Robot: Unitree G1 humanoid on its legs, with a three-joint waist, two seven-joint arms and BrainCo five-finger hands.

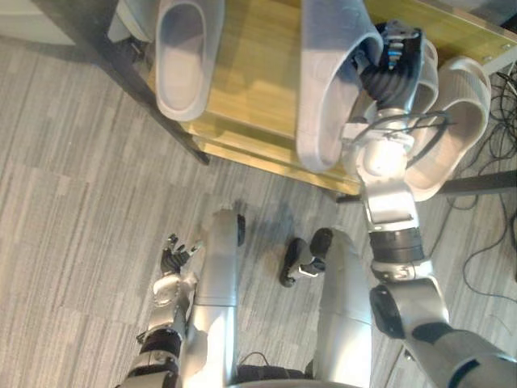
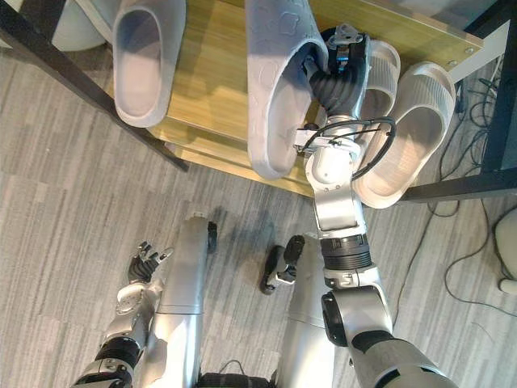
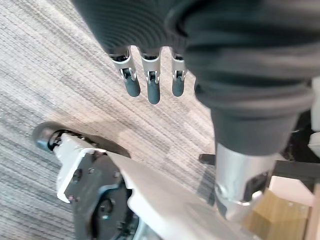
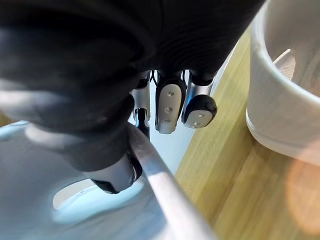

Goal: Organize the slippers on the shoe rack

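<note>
Office- or lab-type room, indoors. Floor: grey striped carpet tiles [image 1: 73,162], commercial kind, laid wall to wall. Low shoe rack [image 1: 250,81]: pale wooden board on black metal frame [image 1: 129,81]. Grey slippers [image 1: 182,56] and white ribbed slippers [image 1: 464,105] on board. Plain, work-like surroundings.

Bare wooden shelf [image 2: 214,73] is left at 12 o'clock between the left grey slipper [image 2: 145,61] and the middle grey slipper [image 2: 275,97]. Passage at 2 o'clock is blocked by white slippers [image 2: 408,133], at 10 o'clock by a black frame bar [image 2: 89,93].
</note>
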